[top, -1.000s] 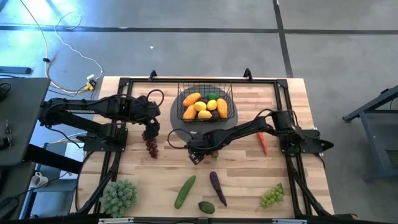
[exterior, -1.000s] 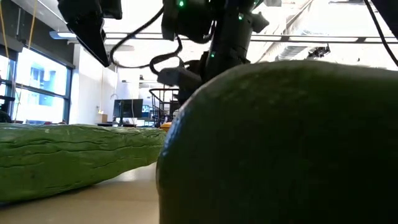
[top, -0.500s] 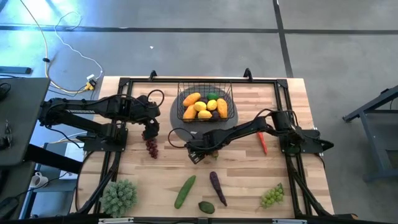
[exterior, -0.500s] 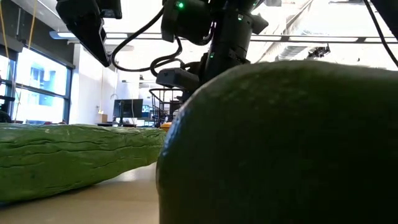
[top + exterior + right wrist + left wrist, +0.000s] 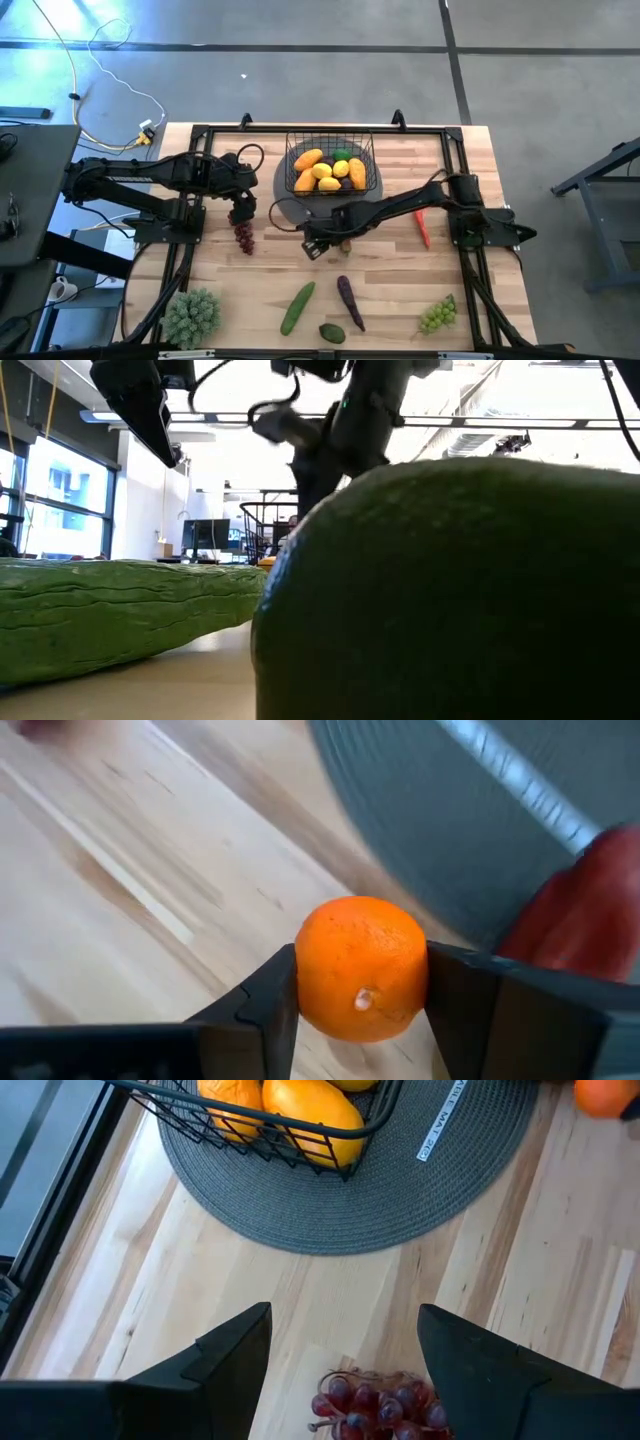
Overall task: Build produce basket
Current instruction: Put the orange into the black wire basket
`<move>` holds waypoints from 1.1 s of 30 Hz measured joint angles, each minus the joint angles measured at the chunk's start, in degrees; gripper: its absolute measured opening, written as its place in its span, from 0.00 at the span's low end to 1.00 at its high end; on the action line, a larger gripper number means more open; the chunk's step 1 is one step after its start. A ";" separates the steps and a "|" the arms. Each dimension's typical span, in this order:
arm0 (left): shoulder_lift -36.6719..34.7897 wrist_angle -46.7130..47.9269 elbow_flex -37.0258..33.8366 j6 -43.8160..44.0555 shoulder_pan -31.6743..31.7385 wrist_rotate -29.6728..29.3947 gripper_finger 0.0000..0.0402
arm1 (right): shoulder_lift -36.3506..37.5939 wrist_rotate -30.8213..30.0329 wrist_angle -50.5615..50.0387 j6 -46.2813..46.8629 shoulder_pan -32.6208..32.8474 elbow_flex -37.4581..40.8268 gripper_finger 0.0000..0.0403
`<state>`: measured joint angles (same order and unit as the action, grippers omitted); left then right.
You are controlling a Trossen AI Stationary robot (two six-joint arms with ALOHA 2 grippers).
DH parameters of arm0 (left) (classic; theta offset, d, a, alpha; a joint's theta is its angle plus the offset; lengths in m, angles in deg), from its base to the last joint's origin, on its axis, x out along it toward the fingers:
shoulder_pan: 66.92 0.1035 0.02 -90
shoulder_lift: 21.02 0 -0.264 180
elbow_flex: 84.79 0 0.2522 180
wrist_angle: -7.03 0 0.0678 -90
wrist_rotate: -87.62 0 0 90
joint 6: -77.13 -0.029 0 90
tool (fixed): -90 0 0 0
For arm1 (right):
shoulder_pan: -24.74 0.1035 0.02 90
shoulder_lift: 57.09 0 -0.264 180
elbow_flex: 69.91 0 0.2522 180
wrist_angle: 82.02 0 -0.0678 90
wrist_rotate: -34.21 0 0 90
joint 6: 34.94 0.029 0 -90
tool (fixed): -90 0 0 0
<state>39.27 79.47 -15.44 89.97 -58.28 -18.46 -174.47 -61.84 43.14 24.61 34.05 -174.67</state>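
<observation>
Fruit-gathering is at the pick stage: the right gripper (image 5: 360, 982) has its two fingers pressed against either side of a small orange fruit (image 5: 360, 980), so the fruit sits clamped between them, just beside the edge of the round grey mat (image 5: 288, 212). Seen from above, this gripper (image 5: 322, 240) sits low over the wood, with the black wire basket (image 5: 331, 168) just beyond it on the mat. A red rounded thing (image 5: 580, 915) shows close past one finger; what it is cannot be told.

Inside the basket lie several orange-yellow fruits (image 5: 322, 172), a green one and something dark purple. On the table, to the near side of the working gripper, wait an eggplant (image 5: 349, 301), a cucumber (image 5: 297, 307), a dark green fruit (image 5: 332, 333), green grapes (image 5: 438, 315) and a red chili (image 5: 422, 229).

The left gripper (image 5: 345, 1350) hangs with its fingers spread and empty, directly above the purple grapes (image 5: 378, 1405).

Judged from this, the next move calls for lifting the orange clear of the table, carrying it over the basket's flared rim, and letting go only once it is above the fruit already inside. Too low a carry could knock the wire wall.
</observation>
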 joint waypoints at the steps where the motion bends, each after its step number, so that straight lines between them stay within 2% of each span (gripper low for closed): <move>1: 0.00 0.00 0.00 0.02 0.00 0.00 0.60 | 0.93 -0.88 0.21 -0.30 -0.15 0.00 0.38; 10: 0.00 -0.29 0.00 1.95 0.00 0.00 0.60 | 8.34 -5.14 0.25 -4.47 -3.30 0.00 0.38; 21: 0.00 -3.16 0.00 3.30 0.00 0.02 0.60 | 13.21 -10.05 0.90 -18.80 -12.37 0.00 0.38; 24: 0.00 -3.38 0.00 4.81 0.00 0.02 0.60 | 13.24 -9.59 2.60 -24.58 -15.58 -0.01 0.38; 29: 0.02 -3.55 0.00 5.78 0.00 0.02 0.60 | 13.24 -4.33 3.57 -31.29 -21.37 -0.01 0.38; 33: 0.02 -4.54 0.00 7.71 0.00 0.02 0.60 | 13.24 -3.97 3.53 -34.55 -26.09 0.00 0.38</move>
<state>39.29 74.93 -15.44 97.68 -58.28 -18.44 -161.23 -65.81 46.66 -9.93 7.96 -174.67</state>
